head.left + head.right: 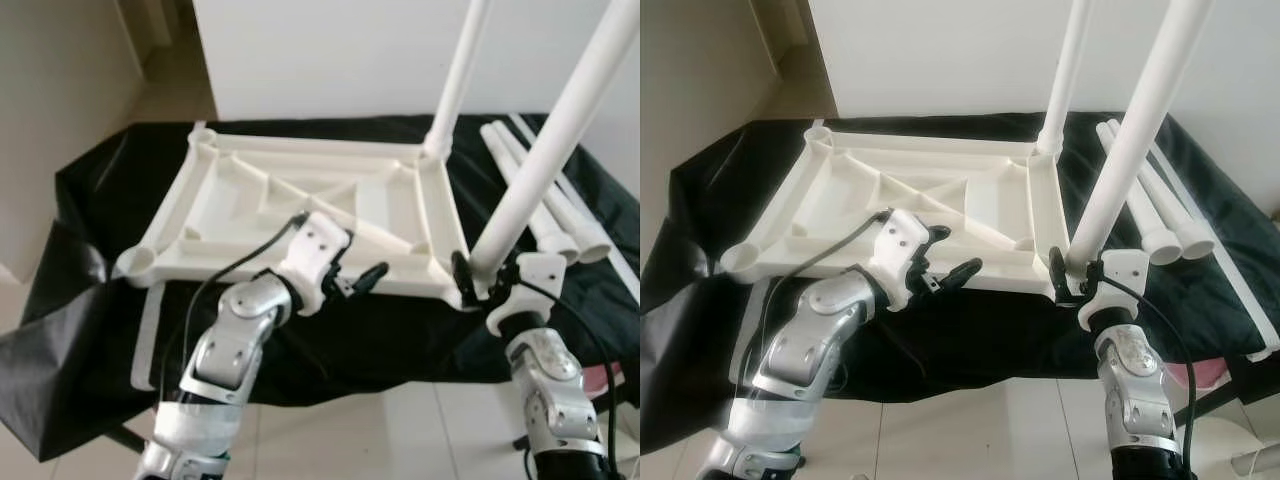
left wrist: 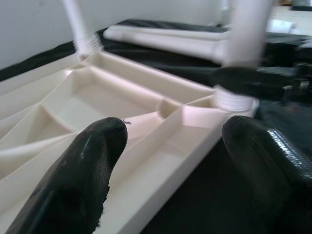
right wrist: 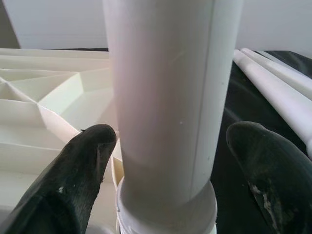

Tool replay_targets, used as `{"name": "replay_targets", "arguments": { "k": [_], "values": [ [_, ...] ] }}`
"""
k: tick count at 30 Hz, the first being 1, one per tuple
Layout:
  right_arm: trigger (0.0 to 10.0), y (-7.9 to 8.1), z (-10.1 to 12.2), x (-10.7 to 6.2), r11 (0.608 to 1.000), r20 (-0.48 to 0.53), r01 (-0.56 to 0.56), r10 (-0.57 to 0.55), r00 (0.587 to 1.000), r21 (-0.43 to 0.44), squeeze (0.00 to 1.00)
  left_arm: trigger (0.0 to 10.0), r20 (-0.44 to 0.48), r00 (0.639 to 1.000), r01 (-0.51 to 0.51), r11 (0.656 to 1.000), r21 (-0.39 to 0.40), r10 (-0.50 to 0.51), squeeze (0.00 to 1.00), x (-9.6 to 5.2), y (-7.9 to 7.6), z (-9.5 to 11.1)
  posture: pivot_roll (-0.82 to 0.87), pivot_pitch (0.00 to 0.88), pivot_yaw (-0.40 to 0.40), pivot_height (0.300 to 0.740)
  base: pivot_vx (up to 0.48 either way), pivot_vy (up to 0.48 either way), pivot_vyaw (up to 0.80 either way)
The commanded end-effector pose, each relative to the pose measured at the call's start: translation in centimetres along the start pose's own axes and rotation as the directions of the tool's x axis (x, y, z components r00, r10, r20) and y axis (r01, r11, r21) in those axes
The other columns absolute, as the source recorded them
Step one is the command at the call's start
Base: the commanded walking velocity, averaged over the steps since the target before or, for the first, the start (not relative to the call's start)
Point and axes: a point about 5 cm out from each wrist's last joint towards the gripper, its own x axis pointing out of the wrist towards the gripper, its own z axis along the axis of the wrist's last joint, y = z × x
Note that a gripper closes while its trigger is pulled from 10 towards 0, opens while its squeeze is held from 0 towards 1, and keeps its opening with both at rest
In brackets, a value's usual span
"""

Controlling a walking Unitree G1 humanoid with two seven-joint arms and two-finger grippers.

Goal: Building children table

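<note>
Item: tabletop [image 1: 300, 200], inverted – near-right leg [image 1: 540, 150] seated in socket. Right gripper [image 3: 165, 161] fingers spread astride leg, not clamped; left gripper [image 1: 355, 282] open by near rim. Next, prob.: clamp & twist leg tight.

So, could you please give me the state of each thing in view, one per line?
Tabletop: upside down on the black cloth.
Near leg: upright in its corner socket.
Far leg: upright, fitted.
Spare legs: lying loose.
Right tool: open around the near leg.
Left tool: open, holding nothing.
</note>
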Motion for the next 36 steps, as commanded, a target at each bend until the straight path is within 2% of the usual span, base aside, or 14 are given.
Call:
{"name": "replay_targets", "arguments": {
  "k": [1,4,7,14,19,22,28,29,30,31,32,36],
  "values": [
    [10.0,-0.2,0.1,0.2,0.999,0.009,-0.049,0.049,0.999,-0.007,0.0,10.0,-0.009,0.996,0.088,0.996,0.0,-0.088,0.0,-0.1,-0.9,-0.2,-0.07,0.039,0.032,0.74,0.0,0.0,0.0],
    [10.0,-0.3,0.1,0.5,0.992,0.004,-0.125,0.125,0.992,-0.014,0.0,10.0,-0.038,0.99,0.137,0.989,0.062,-0.135,0.0,-0.3,-1.7,-0.7,-0.07,0.04,0.036,0.74,0.0,0.0,0.0],
    [10.0,-0.3,-0.2,0.6,0.973,-0.024,-0.229,0.228,0.973,-0.008,0.0,10.0,-0.066,0.984,0.168,0.983,0.075,-0.163,0.0,-0.2,-2.3,-1.1,-0.06,0.045,0.04,0.74,0.0,0.0,0.0],
    [10.0,-0.9,-0.3,1.3,0.936,-0.058,-0.349,0.346,0.936,-0.045,0.0,10.0,-0.104,0.977,0.196,0.977,0.084,-0.187,0.0,-0.2,-3.1,-1.8,-0.07,0.058,0.037,0.74,0.0,0.0,0.0],
    [10.0,-1.3,0.1,2.3,0.919,-0.071,-0.387,0.383,0.921,-0.072,0.0,10.0,-0.108,0.976,0.197,0.976,0.091,-0.187,0.0,0.1,-3.2,-1.9,-0.08,0.061,0.027,0.74,0.0,0.0,0.0],
    [10.0,-1.8,0.3,3.3,0.914,-0.081,-0.397,0.391,0.917,-0.083,0.0,10.0,-0.138,0.976,0.188,0.973,0.137,-0.169,0.0,0.3,-3.1,-2.3,-0.07,0.059,0.017,0.74,0.0,0.0,0.0],
    [10.0,-2.4,0.3,4.0,0.905,-0.105,-0.411,0.401,0.91,-0.106,0.0,10.0,-0.142,0.977,0.179,0.976,0.124,-0.161,0.0,0.0,-3.3,-2.6,-0.07,0.063,0.016,0.74,0.0,0.0,0.0],
    [6.7,-2.5,0.2,4.2,0.904,-0.114,-0.414,0.402,0.908,-0.109,0.0,10.0,-0.133,0.977,0.18,0.978,0.108,-0.165,0.0,0.0,-3.5,-2.5,-0.07,0.067,0.02,0.74,0.0,0.0,0.0],
    [1.1,-2.6,0.0,4.3,0.904,-0.121,-0.416,0.404,0.907,-0.102,0.0,10.0,-0.131,0.976,0.187,0.977,0.107,-0.173,0.0,0.0,-3.7,-2.5,-0.07,0.071,0.019,0.74,0.0,0.0,0.0],
    [1.1,-2.7,-0.1,4.5,0.904,-0.126,-0.417,0.404,0.906,-0.096,0.0,10.0,-0.132,0.975,0.192,0.975,0.108,-0.178,0.0,0.0,-3.8,-2.5,-0.07,0.072,0.019,0.74,0.0,0.0,0.0],
    [0.0,-2.7,-0.3,4.3,0.901,-0.133,-0.424,0.411,0.902,-0.09,0.0,10.0,-0.13,0.974,0.198,0.974,0.109,-0.183,0.0,0.0,-3.9,-2.4,-0.07,0.074,0.019,0.74,0.0,0.0,0.0],
    [0.0,-2.8,-0.9,3.8,0.902,-0.148,-0.423,0.408,0.901,-0.083,0.0,10.0,-0.128,0.976,0.192,0.975,0.112,-0.178,0.0,-0.2,-3.6,-2.3,-0.07,0.074,0.02,0.74,0.0,0.0,0.0]
  ]
}}
